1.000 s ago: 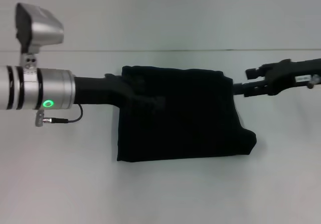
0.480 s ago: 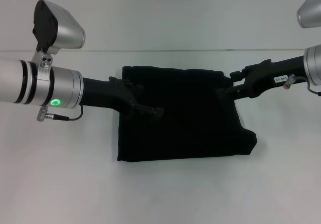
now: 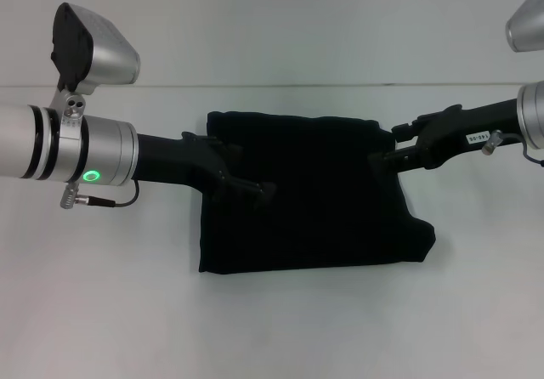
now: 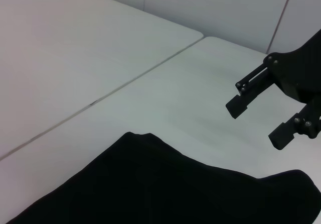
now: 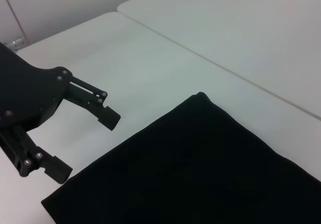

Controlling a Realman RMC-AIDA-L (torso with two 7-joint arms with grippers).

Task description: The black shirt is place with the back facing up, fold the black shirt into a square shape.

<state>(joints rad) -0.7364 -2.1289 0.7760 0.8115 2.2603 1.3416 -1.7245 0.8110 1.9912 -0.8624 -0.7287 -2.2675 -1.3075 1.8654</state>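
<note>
The black shirt [image 3: 310, 196] lies folded into a rough rectangle in the middle of the white table, with a small flap sticking out at its near right corner. It also shows in the left wrist view [image 4: 165, 184] and the right wrist view [image 5: 200, 169]. My left gripper [image 3: 246, 168] hovers at the shirt's far left edge, open and empty; it shows in the right wrist view [image 5: 83, 143] with its jaws spread. My right gripper [image 3: 389, 144] hovers at the shirt's far right corner, open and empty; it shows in the left wrist view [image 4: 257, 122].
The white table [image 3: 102, 294] has a seam line [image 3: 280, 85] running across behind the shirt. Bare table surrounds the shirt on all sides.
My right gripper has moved left to the shirt's far right corner. My left arm has shifted slightly right and its fingers now show over the shirt's left edge. The shirt has not moved.
</note>
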